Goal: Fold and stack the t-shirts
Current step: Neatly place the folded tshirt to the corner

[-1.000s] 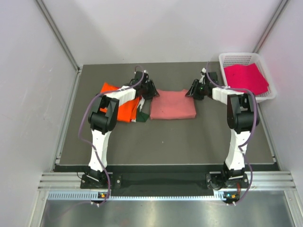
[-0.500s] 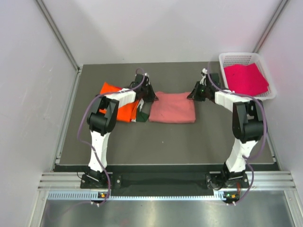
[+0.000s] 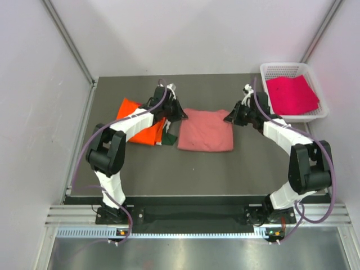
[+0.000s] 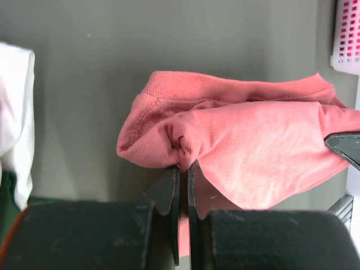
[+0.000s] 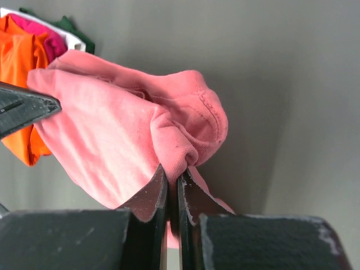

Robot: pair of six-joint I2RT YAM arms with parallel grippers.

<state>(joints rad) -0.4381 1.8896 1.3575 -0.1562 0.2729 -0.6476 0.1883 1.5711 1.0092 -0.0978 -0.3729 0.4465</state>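
On table (image 3: 197, 163): salmon-pink shirt (image 3: 205, 132) folded, far corners bunched, pinched by left claw (image 4: 181, 169), right claw (image 5: 172, 177).

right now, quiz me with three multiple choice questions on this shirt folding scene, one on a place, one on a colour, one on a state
1. Where does the white basket stand?
A. at the far right corner of the table
B. at the far left corner
C. between the arm bases

2. What colour is the shirt that both arms hold?
A. bright orange
B. salmon-pink
C. magenta

3. How do the left jaws stand?
A. wide open above the cloth
B. shut on nothing
C. shut on a bunched fold of the shirt

Answers:
1 A: the top view shows it at the far right, with the magenta shirt inside.
2 B: each wrist view shows the salmon-pink shirt gripped.
3 C: the left wrist view shows them pinching the cloth.
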